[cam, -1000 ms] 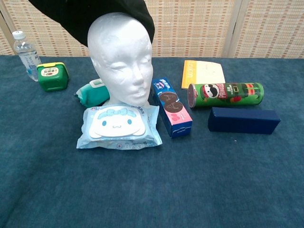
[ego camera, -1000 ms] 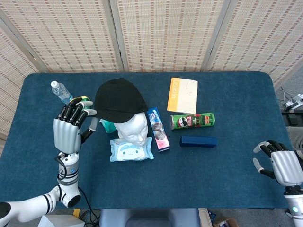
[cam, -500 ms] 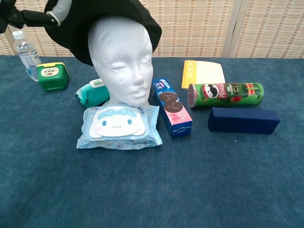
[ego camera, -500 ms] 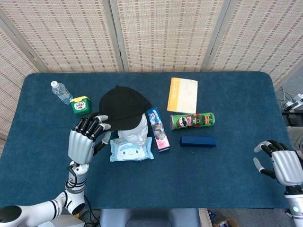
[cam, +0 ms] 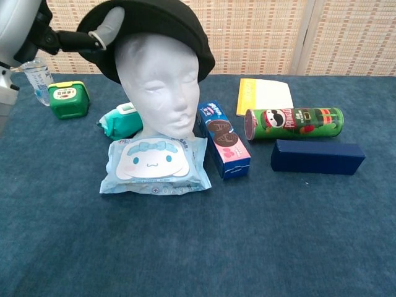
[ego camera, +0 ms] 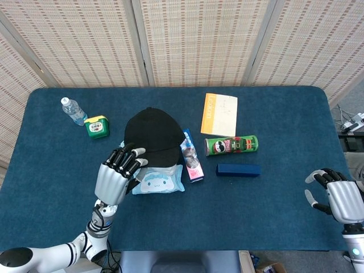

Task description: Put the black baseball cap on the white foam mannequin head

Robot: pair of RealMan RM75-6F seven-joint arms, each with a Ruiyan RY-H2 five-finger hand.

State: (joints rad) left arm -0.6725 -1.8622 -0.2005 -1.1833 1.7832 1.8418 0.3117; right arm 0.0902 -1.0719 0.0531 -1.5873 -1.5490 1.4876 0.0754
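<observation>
The black baseball cap [cam: 151, 31] is being lowered over the white foam mannequin head [cam: 159, 86] right now. In the chest view its crown covers the top of the skull and the rim runs high above the forehead, dipping lower on the side nearer the cookie box [cam: 224, 139]. From above, the cap hides almost all of the foam; only a sliver of pale face peeks out at its near edge, just above the wipes pack [ego camera: 158, 181].

My left hand [ego camera: 118, 173] is at the cap's edge on my left side. In the chest view one pale fingertip [cam: 112, 23] presses on the black fabric, with dark fingers hooked at the rim beside it, so I read that as a hold on the cap rather than a mere touch, though I can't see how firmly the fingers clamp. My right hand [ego camera: 335, 199] is well apart at the far corner of the bench [ego camera: 284, 187], fingers loosely spread, holding nothing.

So the main job looks close to done: cap over head, roughly level. What I judge is left is to finish lowering the cap and check the seating, since it looks slightly tilted, then let go and draw my left hand clear without dragging the rim or tipping the light foam head. The green box [cam: 68, 99] and water bottle [cam: 34, 71] stand near my exit path.
</observation>
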